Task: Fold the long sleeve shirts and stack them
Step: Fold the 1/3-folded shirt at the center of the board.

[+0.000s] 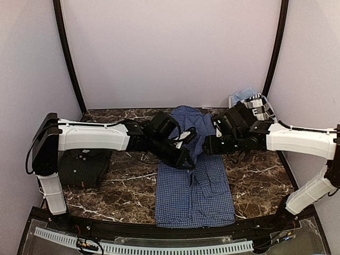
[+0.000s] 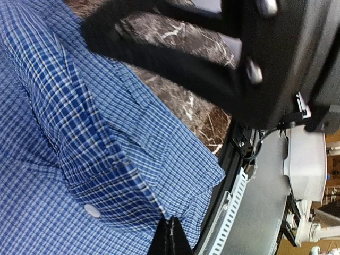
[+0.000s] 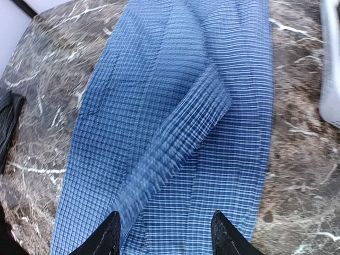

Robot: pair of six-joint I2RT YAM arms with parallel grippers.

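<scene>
The blue checked long sleeve shirt (image 1: 194, 186) lies lengthwise down the middle of the marble table, its sides folded inward. My left gripper (image 1: 186, 161) hovers over its left-centre, shut on a hem edge of the blue shirt (image 2: 106, 159) next to a white button (image 2: 92, 210); the fingertips (image 2: 171, 226) pinch the cloth. My right gripper (image 3: 166, 226) hangs open above the upper part of the shirt (image 3: 212, 106), nothing between its fingers, with a folded sleeve (image 3: 186, 127) lying ahead of it. The near-black shirt (image 1: 85, 167) rests folded at the left.
A white slatted basket (image 1: 255, 102) holding pale cloth stands at the back right corner, its rim (image 3: 332, 64) showing in the right wrist view. A black rail with a white perforated strip (image 2: 231, 212) runs along the table's near edge.
</scene>
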